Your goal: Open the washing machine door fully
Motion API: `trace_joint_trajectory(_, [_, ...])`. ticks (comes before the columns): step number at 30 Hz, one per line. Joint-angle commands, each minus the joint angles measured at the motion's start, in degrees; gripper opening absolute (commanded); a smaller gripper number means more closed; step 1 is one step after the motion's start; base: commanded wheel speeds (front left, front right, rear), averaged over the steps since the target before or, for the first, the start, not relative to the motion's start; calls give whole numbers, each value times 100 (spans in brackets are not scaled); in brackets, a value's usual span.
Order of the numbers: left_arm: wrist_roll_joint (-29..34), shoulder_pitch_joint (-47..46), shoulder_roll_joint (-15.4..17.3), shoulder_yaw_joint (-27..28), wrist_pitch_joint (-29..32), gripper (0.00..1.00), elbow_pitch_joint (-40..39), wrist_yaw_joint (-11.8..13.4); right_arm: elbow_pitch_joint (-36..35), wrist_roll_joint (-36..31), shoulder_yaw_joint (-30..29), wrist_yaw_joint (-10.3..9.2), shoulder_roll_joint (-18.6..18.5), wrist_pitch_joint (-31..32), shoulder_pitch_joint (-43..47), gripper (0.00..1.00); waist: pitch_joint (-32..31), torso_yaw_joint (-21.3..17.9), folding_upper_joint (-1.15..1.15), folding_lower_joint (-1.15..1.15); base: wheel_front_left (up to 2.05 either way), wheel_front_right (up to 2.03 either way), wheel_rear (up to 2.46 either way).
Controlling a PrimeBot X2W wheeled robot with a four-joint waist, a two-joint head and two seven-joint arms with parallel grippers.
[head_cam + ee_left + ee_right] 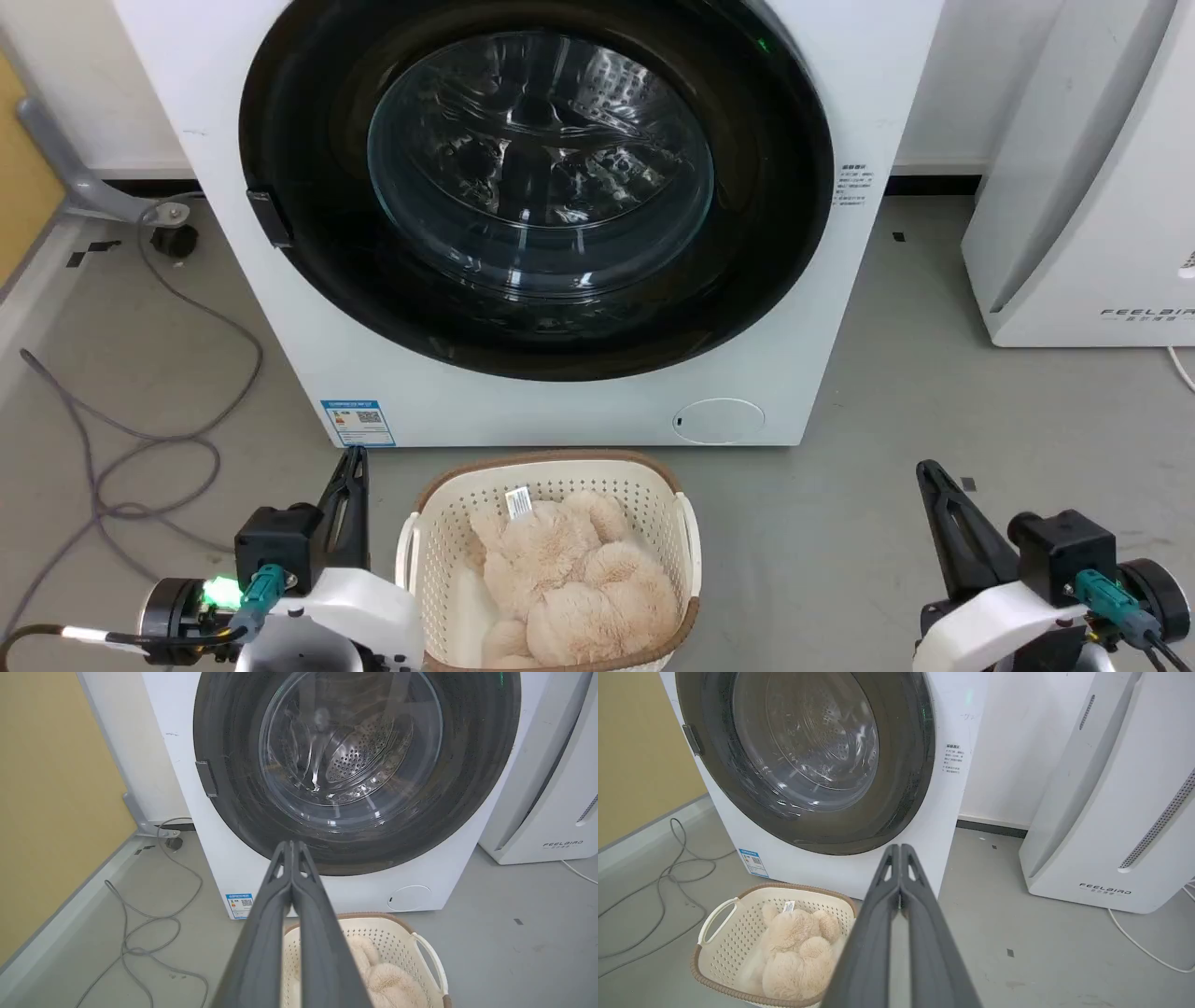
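Observation:
The white washing machine stands straight ahead. Its door, a glossy black disc with a clear glass bowl centre, lies flush against the front. A small dark tab sits on the door's left rim. My left gripper rests low at the left, fingers shut together and empty, well short of the machine. In the left wrist view the fingertips touch in front of the door's lower rim. My right gripper is low at the right, shut and empty; its fingertips meet in the right wrist view.
A cream laundry basket holding a beige plush toy stands on the floor between my grippers, just before the machine. A white FEELBIRD appliance stands to the right. Grey cables loop over the floor at the left, near a yellow panel.

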Motion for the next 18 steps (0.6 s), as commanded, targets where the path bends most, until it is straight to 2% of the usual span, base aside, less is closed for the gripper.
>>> trace_joint_trajectory(1, [16, 101, 3, -7, 2, 0, -23, 16, 13, -44, 5, 5, 3, 7, -72, 0, 0, 0, 0, 0, 0, 0, 0])
trace_joint_trajectory(18, [16, 101, 3, -7, 2, 0, -23, 16, 13, -44, 5, 5, 3, 7, -72, 0, 0, 0, 0, 0, 0, 0, 0])
